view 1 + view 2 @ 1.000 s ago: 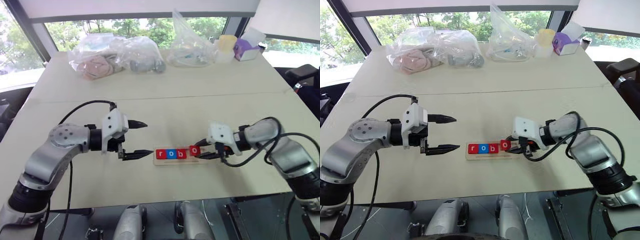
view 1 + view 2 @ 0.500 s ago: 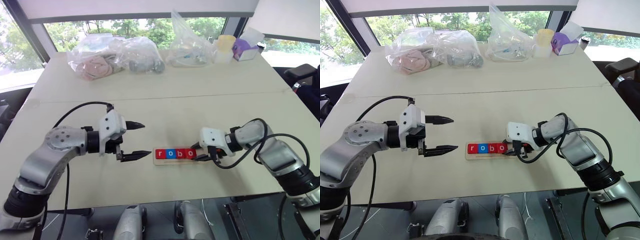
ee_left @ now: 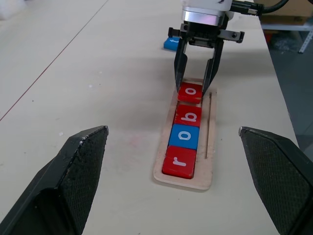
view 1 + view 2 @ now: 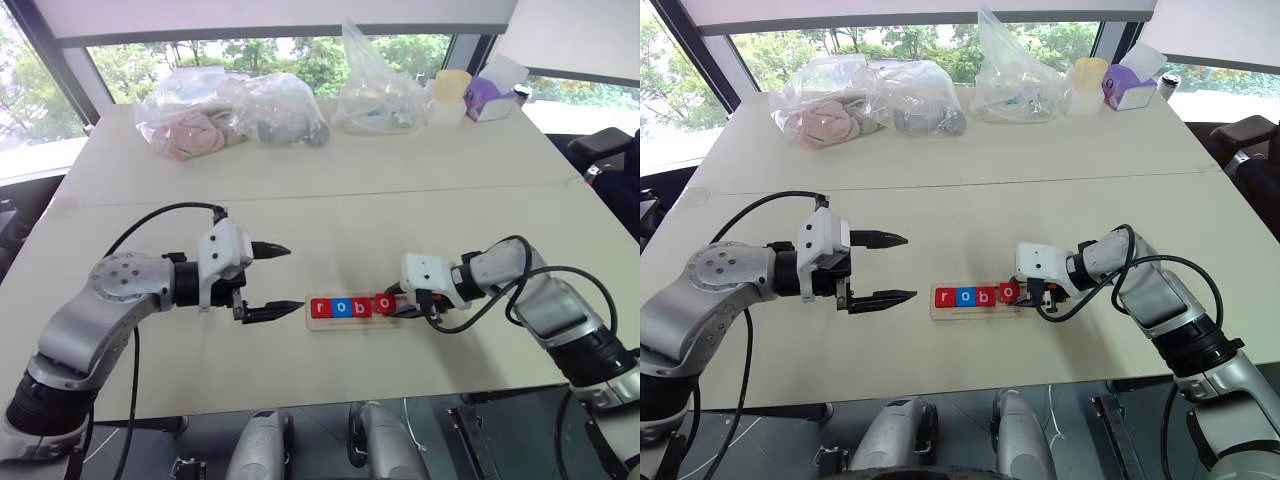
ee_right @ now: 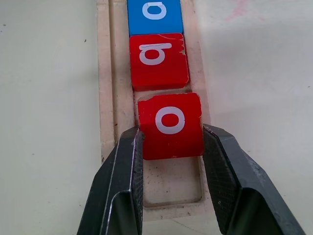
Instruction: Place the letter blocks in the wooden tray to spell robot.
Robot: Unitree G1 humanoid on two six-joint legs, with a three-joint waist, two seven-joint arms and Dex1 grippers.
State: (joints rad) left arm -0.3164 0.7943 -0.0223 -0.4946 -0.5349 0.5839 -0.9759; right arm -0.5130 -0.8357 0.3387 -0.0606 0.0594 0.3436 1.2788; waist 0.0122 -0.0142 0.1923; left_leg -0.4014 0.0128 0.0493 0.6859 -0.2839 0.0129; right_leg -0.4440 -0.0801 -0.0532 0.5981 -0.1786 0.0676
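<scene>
Behind the table [image 4: 420, 200] big windows show green trees, and the table itself is pale beige, with a seam that runs across it from left to right. At the upper left of the head view lie two clear plastic bags [image 4: 230, 115] with soft things inside, a third bag [image 4: 375, 95] stands at the upper middle, and at the upper right are a yellow cup [image 4: 452, 92] and a purple box [image 4: 497, 98].

At the middle left, the left gripper [image 4: 270, 280] hangs over the table with its two black fingers spread wide, and nothing is between them. It points toward the tray [image 4: 352, 322], which lies in the lower middle of the view, just beside the fingertips but apart from them.

Four blocks are in the tray, in one row: a red r [image 3: 179, 161], a blue o [image 3: 185, 135], a red b [image 3: 189, 115] and a red o [image 5: 170, 125]. This makes three red and one blue. The place after the red o is bare wood. A fifth block [image 3: 172, 43], blue, lies flat on the table past the tray in the left wrist view; its letter I cannot read.

At the middle right, the right gripper [image 5: 171, 142] pinches the red o by two opposite sides, at the tray's right end. The block sits a little crooked, with a small gap to the b.
</scene>
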